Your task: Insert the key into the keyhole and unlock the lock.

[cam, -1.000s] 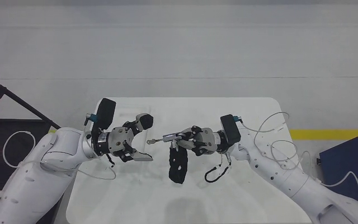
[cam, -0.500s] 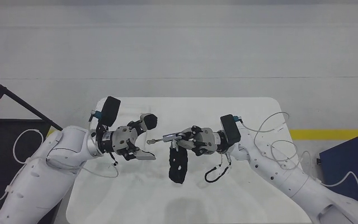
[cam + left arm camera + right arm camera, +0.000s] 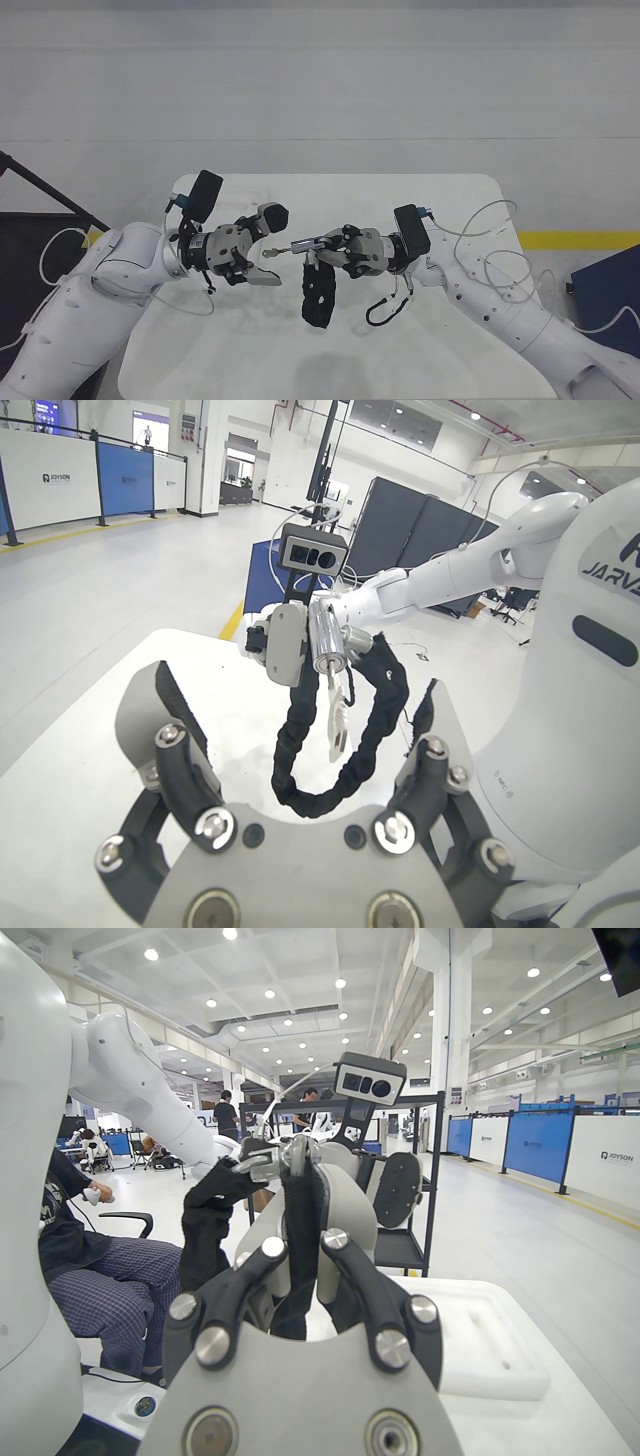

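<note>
key (image 3: 270, 253) sits with its blade in the keyhole at the end face of the lock (image 3: 320, 243), a shiny metal cylinder held roughly level above the table (image 3: 420, 200). in the left wrist view the key (image 3: 339, 715) hangs out of that end face with its flat, patterned bow pointing down and toward the camera. whether it has been turned cannot be told.

from the lock (image 3: 325, 635) a black fabric-covered cable (image 3: 300, 750) droops in a loop. seen from above, the cable (image 3: 317, 295) dangles below the cylinder over the middle of the table.

the right hand (image 3: 345, 250) is clamped on the lock (its fingers pinch the black sleeve right at the cylinder), and it carries the whole thing in the air. in the right wrist view the right hand (image 3: 300, 1208) has both fingers pressed against the sleeve, with the lock (image 3: 295, 1155) just past the fingertips and the cable (image 3: 205, 1208) falling away to one side.

the left hand (image 3: 272, 248) faces the keyed end of the lock with its fingers spread wide. the key's free end lies between them and touches neither. in its own wrist view the left hand (image 3: 295, 685) holds nothing, and its two dark-padded fingers frame the key and the loop.

a white moulded tray (image 3: 500, 1353) with shallow recesses lies on the table (image 3: 450, 1428) beyond the right hand.
</note>
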`<move>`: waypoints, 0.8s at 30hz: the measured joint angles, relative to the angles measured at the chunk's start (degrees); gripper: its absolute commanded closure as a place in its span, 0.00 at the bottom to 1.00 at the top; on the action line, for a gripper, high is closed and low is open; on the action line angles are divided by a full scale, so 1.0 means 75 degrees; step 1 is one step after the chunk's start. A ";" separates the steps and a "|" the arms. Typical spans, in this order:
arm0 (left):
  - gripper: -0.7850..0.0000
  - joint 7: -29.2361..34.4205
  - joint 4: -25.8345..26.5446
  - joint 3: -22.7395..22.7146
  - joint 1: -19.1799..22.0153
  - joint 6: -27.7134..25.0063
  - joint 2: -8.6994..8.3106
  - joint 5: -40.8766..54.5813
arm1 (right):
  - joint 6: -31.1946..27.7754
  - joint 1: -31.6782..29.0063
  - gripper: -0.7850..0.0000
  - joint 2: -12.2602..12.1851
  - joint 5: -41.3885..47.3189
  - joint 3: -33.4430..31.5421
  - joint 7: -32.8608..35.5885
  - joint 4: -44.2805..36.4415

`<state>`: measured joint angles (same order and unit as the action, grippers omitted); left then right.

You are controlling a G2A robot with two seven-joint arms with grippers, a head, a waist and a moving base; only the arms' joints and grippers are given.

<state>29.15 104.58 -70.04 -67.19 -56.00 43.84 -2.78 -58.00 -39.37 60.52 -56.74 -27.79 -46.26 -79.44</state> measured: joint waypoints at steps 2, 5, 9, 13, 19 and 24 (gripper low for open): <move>0.00 -0.0107 0.0012 -0.0023 -0.0073 -0.0001 0.0005 0.0174 | 0.0000 0.0000 1.00 0.0000 0.0000 0.0000 0.0000 0.0000; 0.00 -0.0253 0.0058 -0.0027 -0.0210 0.0061 0.0012 0.0510 | 0.0000 0.0000 1.00 0.0000 0.0000 0.0000 0.0000 0.0000; 0.00 -0.0260 0.0066 -0.0024 -0.0216 0.0059 0.0013 0.0516 | 0.0000 0.0000 1.00 0.0000 0.0000 0.0000 0.0000 0.0000; 0.00 -0.0259 0.0065 -0.0024 -0.0215 0.0058 0.0013 0.0514 | 0.0000 0.0000 1.00 0.0000 0.0000 0.0000 0.0000 0.0000; 0.00 -0.0259 0.0065 -0.0024 -0.0215 0.0058 0.0013 0.0514 | 0.0000 0.0000 1.00 0.0000 0.0000 0.0000 0.0000 0.0000; 0.00 -0.0259 0.0065 -0.0024 -0.0215 0.0058 0.0012 0.0515 | 0.0000 0.0000 1.00 0.0000 0.0000 0.0000 0.0000 0.0000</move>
<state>27.21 105.07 -70.22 -68.81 -55.56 43.94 1.08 -58.00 -39.37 60.52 -56.74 -27.79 -46.26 -79.44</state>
